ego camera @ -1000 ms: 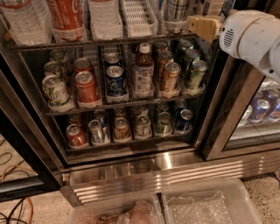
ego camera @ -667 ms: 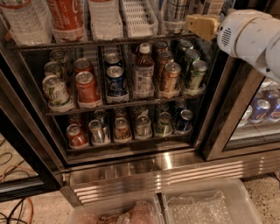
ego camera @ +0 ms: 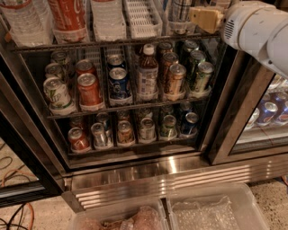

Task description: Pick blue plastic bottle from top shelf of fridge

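Observation:
The fridge stands open in front of me, with a ribbed steel base. Its top shelf is a dark wire rack with white slotted lane trays. Only the lower part of the blue plastic bottle shows, with its grey-blue plaid label, in the right lane at the top edge of the view. My gripper, a tan block at the end of the white arm, is at shelf height just right of that bottle and very close to it.
A red Coca-Cola bottle and a clear water bottle stand in the left lanes. The lower racks hold cans and a small brown bottle. The black door frame stands at left, clear plastic bins on the floor, and cables at lower left.
The gripper and the arm have shifted slightly upward towards the top shelf. Nothing in the fridge has moved.

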Available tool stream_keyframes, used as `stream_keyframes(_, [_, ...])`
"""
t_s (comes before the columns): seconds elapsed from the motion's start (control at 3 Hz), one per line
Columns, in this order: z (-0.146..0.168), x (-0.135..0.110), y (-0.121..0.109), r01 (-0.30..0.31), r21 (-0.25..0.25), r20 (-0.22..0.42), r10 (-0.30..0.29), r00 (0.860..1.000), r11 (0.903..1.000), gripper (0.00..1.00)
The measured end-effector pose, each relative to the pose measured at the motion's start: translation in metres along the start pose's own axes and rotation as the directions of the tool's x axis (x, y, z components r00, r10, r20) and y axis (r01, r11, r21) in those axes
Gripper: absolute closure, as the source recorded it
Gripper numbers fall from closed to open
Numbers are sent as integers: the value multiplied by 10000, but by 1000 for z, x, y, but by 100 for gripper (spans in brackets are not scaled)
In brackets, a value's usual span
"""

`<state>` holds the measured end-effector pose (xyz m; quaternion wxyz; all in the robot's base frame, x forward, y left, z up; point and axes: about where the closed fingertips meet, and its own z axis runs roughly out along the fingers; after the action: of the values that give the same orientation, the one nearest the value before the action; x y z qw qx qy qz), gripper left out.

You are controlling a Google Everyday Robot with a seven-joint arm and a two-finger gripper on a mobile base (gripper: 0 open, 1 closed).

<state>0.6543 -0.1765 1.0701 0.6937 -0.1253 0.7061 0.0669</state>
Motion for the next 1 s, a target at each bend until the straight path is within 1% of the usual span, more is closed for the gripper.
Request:
stream_keyframes(0.33, [2, 4, -3, -7, 71, -63, 8, 10000, 10000, 46])
stream_keyframes(0.67, [4, 5, -6, -3, 158, -74, 4, 10000, 9999, 69])
stream_keyframes(1.0, [6, 4, -9, -22, 239, -52, 23, 10000, 9997, 74])
